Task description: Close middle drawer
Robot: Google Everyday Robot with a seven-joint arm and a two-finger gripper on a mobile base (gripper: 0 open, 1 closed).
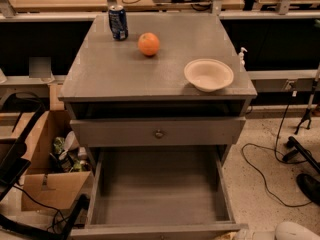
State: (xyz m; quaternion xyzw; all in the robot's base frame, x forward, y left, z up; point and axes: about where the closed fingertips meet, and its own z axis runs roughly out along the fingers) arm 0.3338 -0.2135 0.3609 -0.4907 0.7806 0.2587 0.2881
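The grey wooden cabinet (pixel 150 79) fills the middle of the camera view. Its middle drawer (pixel 160 191) is pulled far out toward me, showing a deep, empty grey box; its front edge (pixel 155 230) lies at the bottom of the view. Above it, the top drawer (pixel 200 132) with a small round knob (pixel 158 133) stands slightly out. My gripper is out of view. Only a white rounded part of my arm (pixel 295 231) shows at the lower right corner, right of the open drawer's front.
On the cabinet top stand a blue can (pixel 118 22), an orange (pixel 148 44) and a cream bowl (pixel 208 75). A cardboard box (pixel 45 154) with clutter sits left of the cabinet. Black cables (pixel 265 179) and stand feet (pixel 300 154) lie on the floor at right.
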